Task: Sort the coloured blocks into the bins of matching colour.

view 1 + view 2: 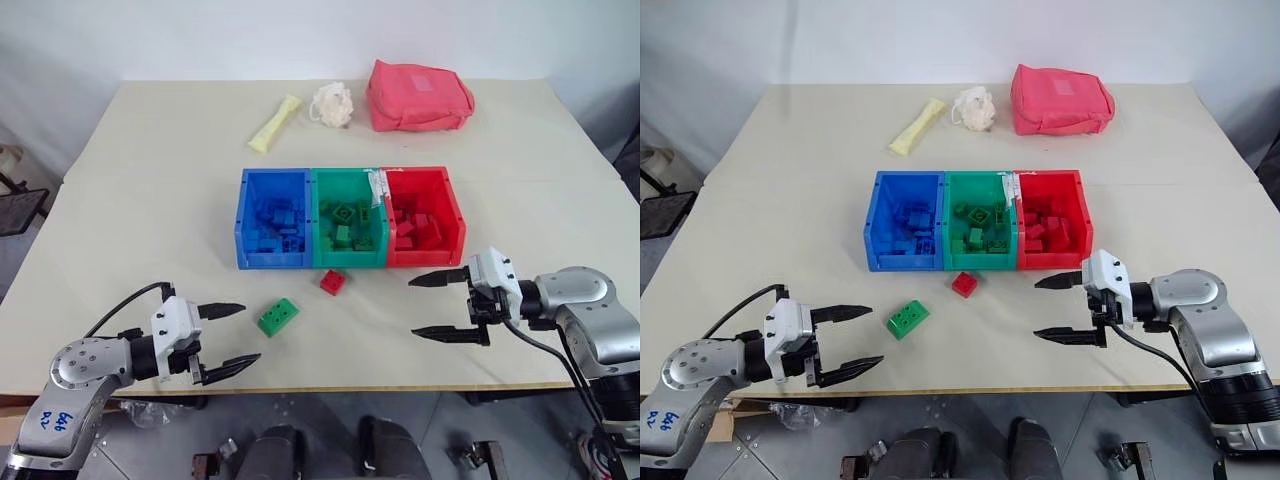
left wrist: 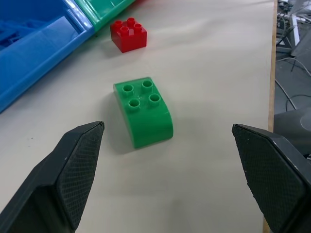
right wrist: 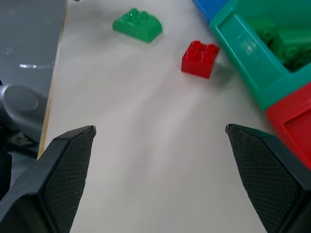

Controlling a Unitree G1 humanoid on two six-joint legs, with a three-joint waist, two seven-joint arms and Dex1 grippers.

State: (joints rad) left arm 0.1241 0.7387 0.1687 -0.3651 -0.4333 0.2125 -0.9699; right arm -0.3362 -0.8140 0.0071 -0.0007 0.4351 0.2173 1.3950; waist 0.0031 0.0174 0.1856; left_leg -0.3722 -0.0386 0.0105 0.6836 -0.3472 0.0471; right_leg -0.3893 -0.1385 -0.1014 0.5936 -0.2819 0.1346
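Green block (image 1: pixel 278 317) near left hand (image 1: pixel 229 337); apparently untouched.

Two arms of rounded silver-grey metal shells with black joints. At each wrist a white boxy block, ahead of it a gripper: left gripper (image 1: pixel 226 339), right gripper (image 1: pixel 440 306), each of two black tapering fingers with cross-hatched inner pads (image 2: pixel 80 170). Black cable looping along each forearm. Blue handwritten scrawl on the left arm's shell (image 1: pixel 55 418).
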